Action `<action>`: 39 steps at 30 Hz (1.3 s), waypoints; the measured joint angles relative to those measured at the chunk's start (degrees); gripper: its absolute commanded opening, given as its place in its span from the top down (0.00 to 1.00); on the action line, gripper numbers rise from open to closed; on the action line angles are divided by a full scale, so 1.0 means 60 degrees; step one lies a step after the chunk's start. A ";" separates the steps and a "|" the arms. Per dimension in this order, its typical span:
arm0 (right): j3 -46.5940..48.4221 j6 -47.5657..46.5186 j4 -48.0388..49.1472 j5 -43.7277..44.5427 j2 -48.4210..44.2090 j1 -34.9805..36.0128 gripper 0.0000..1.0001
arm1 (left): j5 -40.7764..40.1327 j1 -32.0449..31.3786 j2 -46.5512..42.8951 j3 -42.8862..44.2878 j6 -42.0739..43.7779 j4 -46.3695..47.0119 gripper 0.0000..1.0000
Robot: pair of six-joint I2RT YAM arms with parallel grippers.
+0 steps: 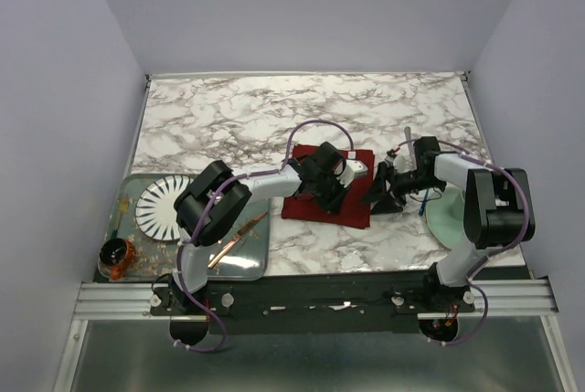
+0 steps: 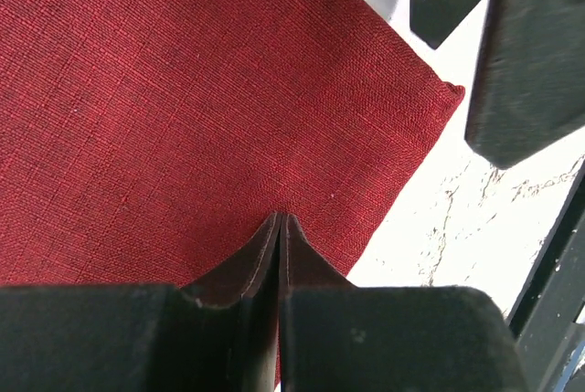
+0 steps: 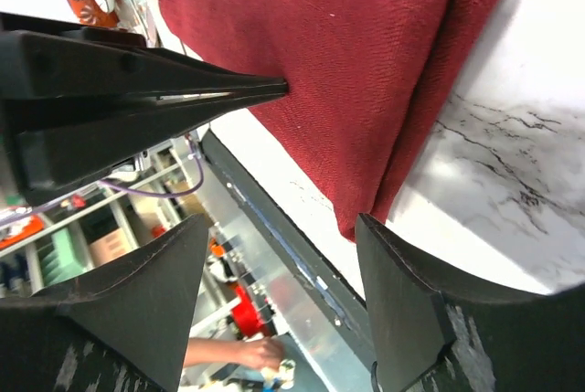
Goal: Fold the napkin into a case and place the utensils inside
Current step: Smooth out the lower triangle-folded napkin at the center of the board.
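The napkin [image 1: 355, 211] lies folded double toward the worktop's [image 1: 274, 118] near edge. It is no case yet, and no utensils are inside. My left fingers [image 2: 219, 287] rest shut on its cloth; my right fingers [image 3: 137, 301] stand released at its corner.

Dark red woven napkin [image 2: 183, 90], white marble table [image 1: 274, 118] with grey veins, pale green plate [image 1: 446, 218]

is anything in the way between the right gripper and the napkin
Nothing visible. The right gripper is open, right at a corner of the napkin, with only bare marble table beside it. The left gripper has its tips on the cloth, off to one side.
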 measured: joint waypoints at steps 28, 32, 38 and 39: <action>-0.0197 0.0506 0.0852 0.0015 0.0510 0.0000 0.26 | 0.0233 0.0044 0.0237 0.0211 -0.0277 0.0073 0.92; -0.0233 0.0492 0.0827 0.0011 0.0229 0.0000 0.26 | 0.0244 0.0047 0.0255 0.0229 -0.0288 0.0073 0.92; -0.0233 0.0433 0.0787 0.0011 -0.0178 0.0000 0.26 | 0.0262 0.0062 0.0259 0.0233 -0.0288 0.0076 0.93; -0.0233 0.0433 0.0783 0.0011 -0.0189 0.0000 0.26 | 0.0266 0.0066 0.0259 0.0233 -0.0288 0.0076 0.93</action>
